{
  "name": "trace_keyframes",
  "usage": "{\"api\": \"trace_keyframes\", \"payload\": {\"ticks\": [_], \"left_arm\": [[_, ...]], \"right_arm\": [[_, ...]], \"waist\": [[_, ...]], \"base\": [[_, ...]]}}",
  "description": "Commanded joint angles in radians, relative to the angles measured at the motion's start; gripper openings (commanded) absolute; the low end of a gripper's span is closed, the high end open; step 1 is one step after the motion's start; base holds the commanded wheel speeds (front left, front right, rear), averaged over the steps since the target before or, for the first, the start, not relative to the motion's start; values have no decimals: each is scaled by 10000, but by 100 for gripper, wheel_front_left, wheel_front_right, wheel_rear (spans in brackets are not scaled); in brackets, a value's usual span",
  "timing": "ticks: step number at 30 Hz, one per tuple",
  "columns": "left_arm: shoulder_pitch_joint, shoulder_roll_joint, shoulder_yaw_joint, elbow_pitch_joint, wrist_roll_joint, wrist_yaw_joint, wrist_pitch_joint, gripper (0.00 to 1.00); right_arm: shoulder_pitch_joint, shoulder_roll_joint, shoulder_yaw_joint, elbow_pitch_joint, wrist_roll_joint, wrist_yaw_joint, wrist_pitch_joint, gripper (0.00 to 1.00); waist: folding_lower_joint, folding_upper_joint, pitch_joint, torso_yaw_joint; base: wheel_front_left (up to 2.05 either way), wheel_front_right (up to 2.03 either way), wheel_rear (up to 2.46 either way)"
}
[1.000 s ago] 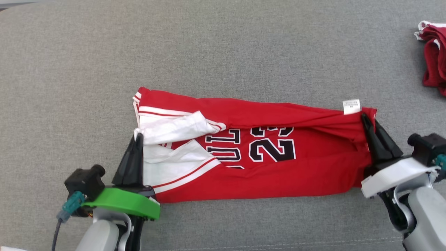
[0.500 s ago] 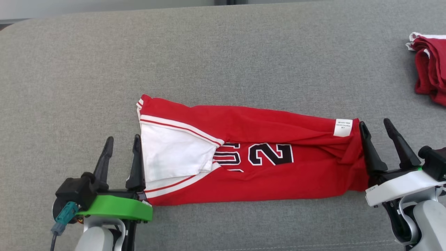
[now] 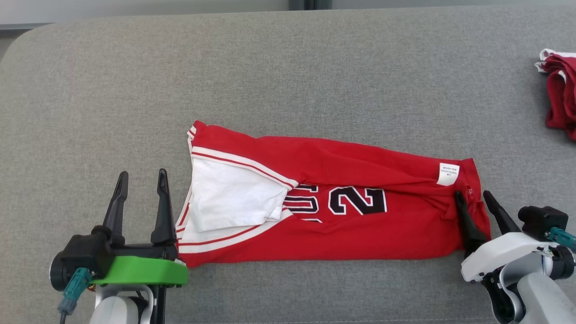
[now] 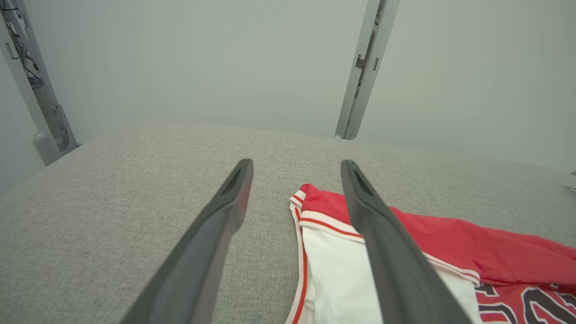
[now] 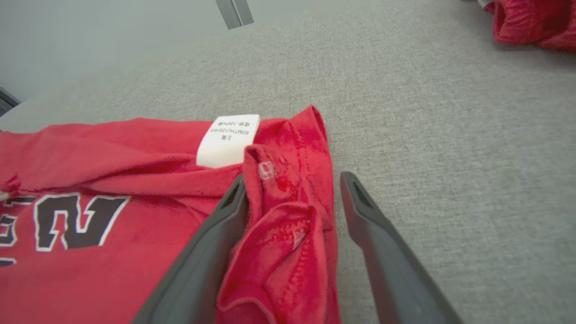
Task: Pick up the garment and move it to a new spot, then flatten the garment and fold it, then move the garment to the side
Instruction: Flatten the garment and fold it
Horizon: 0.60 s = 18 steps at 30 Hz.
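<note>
Head view: the left pincer [image 3: 142, 173] and right pincer [image 3: 472, 194], clenched on the garment [image 3: 360, 234] a second ago, now stand released, the left just off its 9 o'clock end, the right straddling the 3 o'clock hem. It lies folded lengthwise at centre, so one fold looks laid. Grey fabric surface [image 3: 288, 67]; another red bundle [image 3: 560, 96] at 2 o'clock; pale wall [image 4: 180, 58] beyond.

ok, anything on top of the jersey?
White tag lies on the right end of the jersey; one finger of the open right gripper overlaps that edge. Whatever sits under the folded layers is covered.
</note>
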Motion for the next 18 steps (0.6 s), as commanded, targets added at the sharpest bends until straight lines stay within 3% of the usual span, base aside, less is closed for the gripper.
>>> {"api": "trace_keyframes", "payload": {"ticks": [1, 4, 5, 6, 7, 8, 11, 18], "left_arm": [[167, 4, 88, 9, 156, -67, -26, 100], [166, -32, 146, 84, 223, -140, -26, 100], [167, -36, 168, 103, 251, -145, -26, 100], [175, -38, 198, 112, 281, -162, -26, 100], [187, -43, 235, 118, 318, -169, -26, 100], [209, -48, 281, 113, 328, -176, -26, 100], [251, -56, 386, 109, 321, -200, -26, 100], [359, -58, 426, 119, 291, -175, -26, 100]], "right_arm": [[-114, 35, 18, 211, -33, -14, -27, 100], [-195, 260, 146, 688, 83, -14, -19, 100], [-207, 315, 173, 815, 171, -13, -5, 90], [-199, 381, 192, 967, 281, -13, -1, 45], [-207, 439, 188, 1064, 405, -14, -19, 26], [-251, 495, 173, 1165, 512, -13, -44, 0], [-457, 559, 219, 1370, 777, -14, -162, 0], [-854, 19, 45, 1686, 1119, -19, -448, 0]], "waist": [[1, -1, 2, 16], [1, -1, -20, 57], [1, -1, -29, 66], [1, -1, -42, 74], [1, -1, -53, 75], [1, -1, -73, 69], [1, -1, -124, 50], [1, -1, -287, -38]], "base": [[0, 0, 0], [0, 0, 0], [0, 0, 0], [0, 0, 0], [0, 0, 0], [0, 0, 0], [0, 0, 0], [0, 0, 0]]}}
